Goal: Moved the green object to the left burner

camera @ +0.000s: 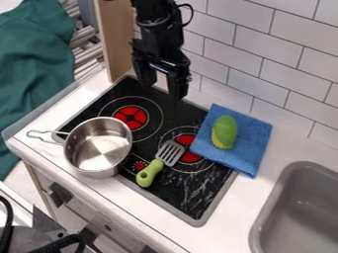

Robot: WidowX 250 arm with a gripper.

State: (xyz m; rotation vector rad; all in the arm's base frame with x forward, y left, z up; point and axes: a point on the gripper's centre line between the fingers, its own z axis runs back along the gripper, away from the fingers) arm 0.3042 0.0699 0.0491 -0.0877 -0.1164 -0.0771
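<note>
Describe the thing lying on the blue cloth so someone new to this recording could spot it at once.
Start at the black stovetop: a blue cloth overlaps its edge on the side toward the gray sink. On that cloth lies a plump, oblong green thing with yellow along one side, unlike the green-handled spatula nearby.

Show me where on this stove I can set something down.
Free: the stovetop patch between spatula, towel and sink-side edge; also most of the burner between pot and gripper. Crowded: the front, with pot and spatula.
</note>
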